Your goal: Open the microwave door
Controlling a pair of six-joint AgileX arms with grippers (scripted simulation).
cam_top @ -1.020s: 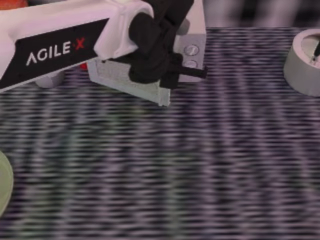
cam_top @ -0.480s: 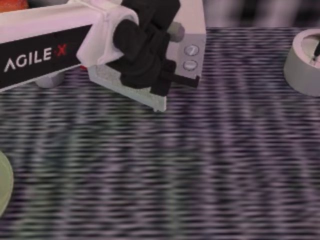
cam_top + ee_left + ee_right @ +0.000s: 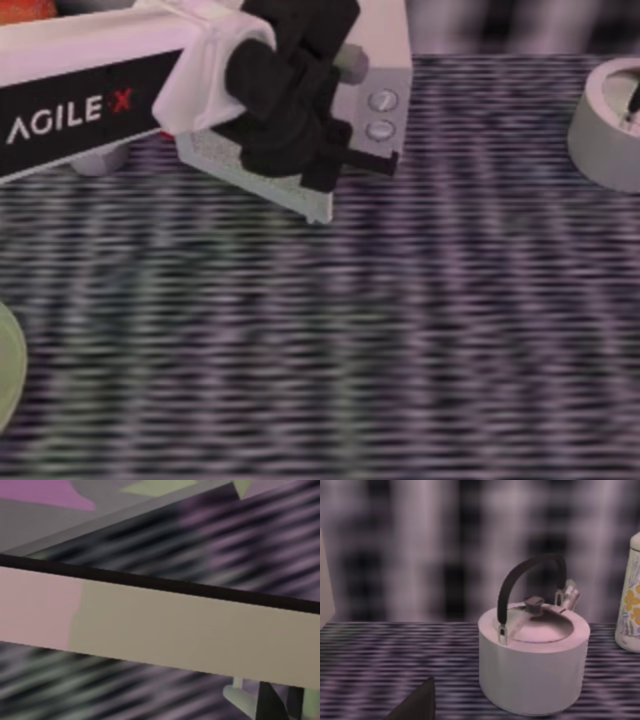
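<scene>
Top view: left gripper [image 3: 345,165] sits right at the free edge of the microwave door [image 3: 215,152], which is swung partway out from the microwave [image 3: 385,55].
Jaws: can't tell if they're spread or pinching the handle, the wrist hides it.
Door axis: runs slantwise away from the jaws toward its hinge.
Nearer arm: left, easily.
Look: flat grey panel, speckled mesh window.
Right arm: parked by a kettle [image 3: 532,657] on the striped worktop [image 3: 400,330].

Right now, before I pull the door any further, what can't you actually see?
- Left gripper: the top view shows its black body over the microwave door, but not the fingers' grip on the handle.
- Microwave: cut off by the top edge, cavity hidden beneath my left arm.
- Right gripper: outside every view; the right wrist view shows a kettle and a floral jug.
</scene>
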